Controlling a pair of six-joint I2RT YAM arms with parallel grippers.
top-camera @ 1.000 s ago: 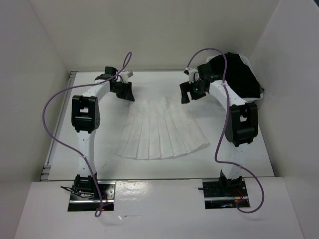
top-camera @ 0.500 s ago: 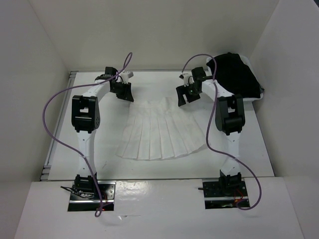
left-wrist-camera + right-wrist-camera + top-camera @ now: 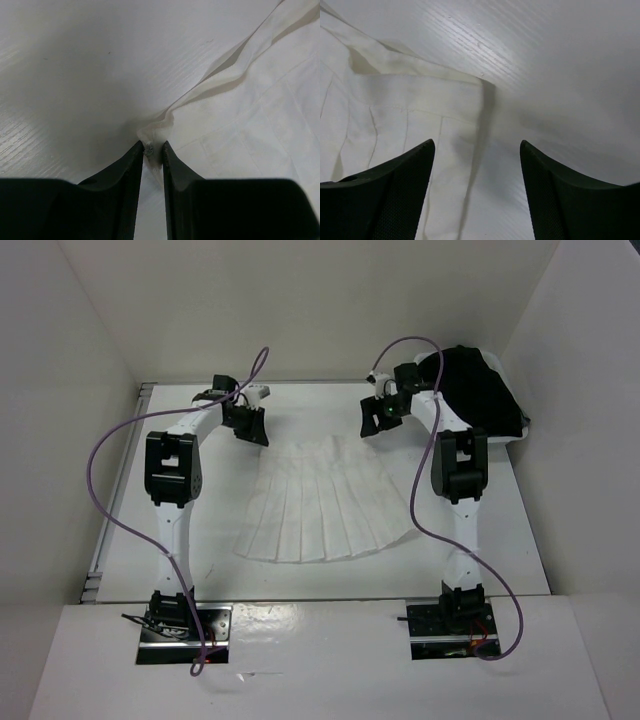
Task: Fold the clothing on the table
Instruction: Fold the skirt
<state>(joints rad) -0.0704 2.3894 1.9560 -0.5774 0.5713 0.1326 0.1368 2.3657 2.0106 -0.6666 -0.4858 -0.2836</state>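
Observation:
The clothing, a white pleated skirt, lies flat in the middle of the table, waistband far, flared hem near. My left gripper sits at the waistband's left corner. In the left wrist view its jaws are pinched on that bunched corner of the skirt. My right gripper hovers at the waistband's right corner. Its jaws stand wide open, straddling the skirt's right edge without gripping it.
A black garment is heaped in a white bin at the far right corner, just behind the right arm. A metal rail runs along the table's left edge. White walls enclose the left, far and right sides.
The left jaws closed on the waistband corner. The right arm's elbow swung left and its gripper settled over the waistband's right corner, jaws a little narrower.

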